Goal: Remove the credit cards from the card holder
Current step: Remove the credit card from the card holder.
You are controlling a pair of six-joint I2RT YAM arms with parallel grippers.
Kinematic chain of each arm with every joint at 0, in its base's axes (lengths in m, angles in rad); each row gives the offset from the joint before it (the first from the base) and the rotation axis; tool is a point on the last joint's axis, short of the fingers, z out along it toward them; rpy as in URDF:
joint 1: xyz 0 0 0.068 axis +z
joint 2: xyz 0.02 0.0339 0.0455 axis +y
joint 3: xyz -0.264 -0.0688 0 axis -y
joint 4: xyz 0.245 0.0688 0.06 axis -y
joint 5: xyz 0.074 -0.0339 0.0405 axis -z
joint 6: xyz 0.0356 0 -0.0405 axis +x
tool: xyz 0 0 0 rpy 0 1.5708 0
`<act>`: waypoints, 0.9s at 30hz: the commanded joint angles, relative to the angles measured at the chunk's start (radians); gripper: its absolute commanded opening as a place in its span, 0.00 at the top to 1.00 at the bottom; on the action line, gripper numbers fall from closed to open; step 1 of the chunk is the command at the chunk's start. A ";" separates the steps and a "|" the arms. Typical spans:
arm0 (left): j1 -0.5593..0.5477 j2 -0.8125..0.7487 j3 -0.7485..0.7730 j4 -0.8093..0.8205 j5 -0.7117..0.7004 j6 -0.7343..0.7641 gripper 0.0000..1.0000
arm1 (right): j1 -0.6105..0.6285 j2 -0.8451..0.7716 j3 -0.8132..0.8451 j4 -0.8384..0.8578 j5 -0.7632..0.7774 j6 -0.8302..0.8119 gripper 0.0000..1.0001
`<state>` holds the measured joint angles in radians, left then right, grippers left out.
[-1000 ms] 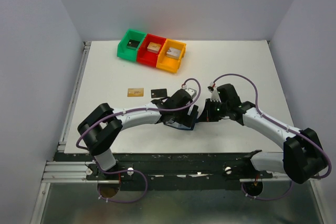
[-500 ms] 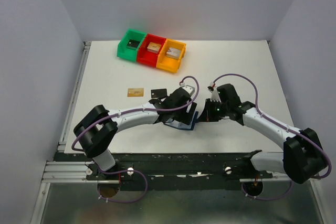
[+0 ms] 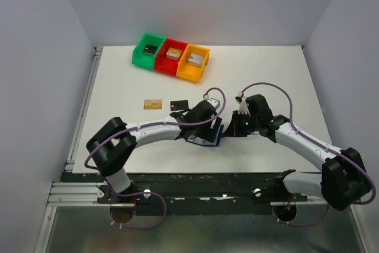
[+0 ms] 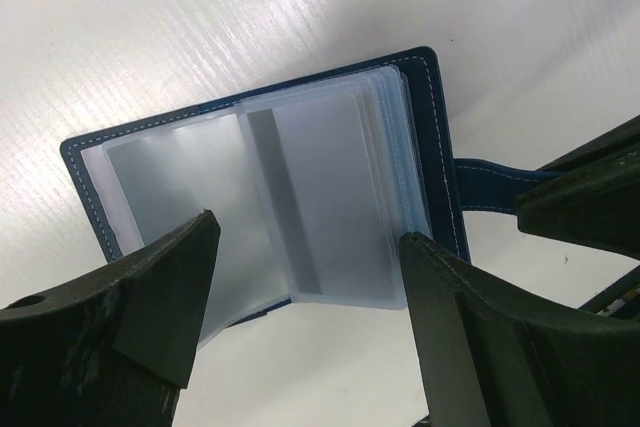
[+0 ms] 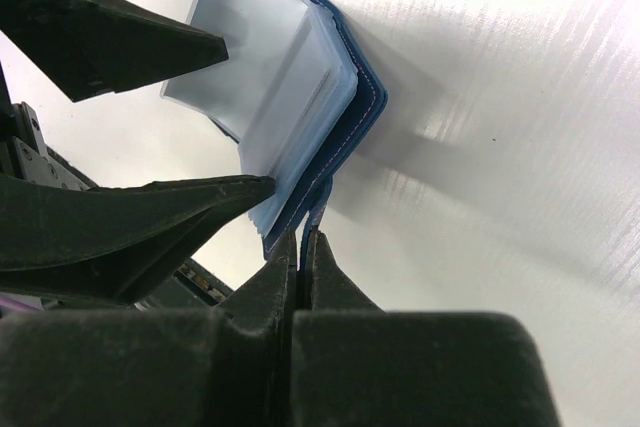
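Left gripper: jaws spread wide over the open holder, one finger on each side of the clear sleeves. Nothing is pinched; whether a finger touches a sleeve cannot be told.
Right gripper: fingers pressed together on the tab at the holder's right edge.
Holder: is held open at a tilt over the table towards the near edge, between the two grippers. Navy cover is underneath, with the sleeves fanned upward.
Pale card: inside the top sleeve, showing through it, directly under the gap of the left jaws.
Tab: sticks out from the cover's right side, straight into the right gripper.
Black card: flat on the table beyond the holder, just beside the left wrist.
Tan card: flat, near the black one on its left, apart from both grippers.
Bins: green, red and orange, side by side in a row at the far edge, well apart from the holder. A card sits in each.
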<state>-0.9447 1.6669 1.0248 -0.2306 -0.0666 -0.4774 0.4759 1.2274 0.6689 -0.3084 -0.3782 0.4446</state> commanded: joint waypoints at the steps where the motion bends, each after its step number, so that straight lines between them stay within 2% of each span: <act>1: -0.005 0.024 0.023 -0.021 0.019 0.014 0.14 | -0.002 -0.011 -0.005 -0.014 0.027 0.000 1.00; 14: -0.005 -0.021 0.021 -0.067 -0.114 0.010 0.14 | -0.002 -0.006 -0.003 -0.020 0.030 -0.006 1.00; 24: -0.005 -0.128 0.000 -0.128 -0.350 0.002 0.09 | -0.002 -0.005 -0.002 -0.020 0.028 -0.006 1.00; 27: -0.005 -0.154 -0.015 -0.118 -0.383 0.010 0.09 | 0.000 -0.003 0.000 -0.020 0.028 -0.007 1.00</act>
<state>-0.9447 1.5761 1.0252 -0.3389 -0.3252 -0.4759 0.4759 1.2274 0.6689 -0.3126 -0.3683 0.4446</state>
